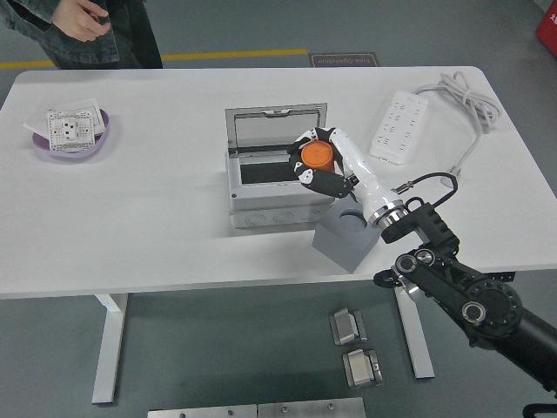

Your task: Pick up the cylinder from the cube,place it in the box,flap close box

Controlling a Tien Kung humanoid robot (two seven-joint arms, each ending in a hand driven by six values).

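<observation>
Fingers (306,176) of the right hand (329,162) are curled around the orange cylinder (318,155), holding it; fingertips wrap its left, near and far sides, orange top face left showing between them. Cylinder is lifted clear of the cube, held over the right part of the box's opening, tilted a bit.

Tabletop (165,218): white, fills most of the view, near edge toward the bottom.

Right arm (461,292): black, comes in from lower right, white forearm section reaching up-left over the cube to the box.

Box (277,178): grey, mid tabletop, lid flap standing upright at the back, dark opening visible inside.

Cube (344,239): grey, just right of and nearer than the box, touching or nearly touching its front right corner; round recess in its top shows bare.

Power strip (399,128): white, far right of tabletop, lying diagonally, its grey cable (463,97) looping out to a plug near the right edge.

Purple dish (73,139): far left, with a white socket plate (70,127) lying in it.

Person (87,26): at the far left corner, top of the view, dark clothes, one hand (80,19) held near the body, well apart from anything on the tabletop.

Left arm not visible.
</observation>
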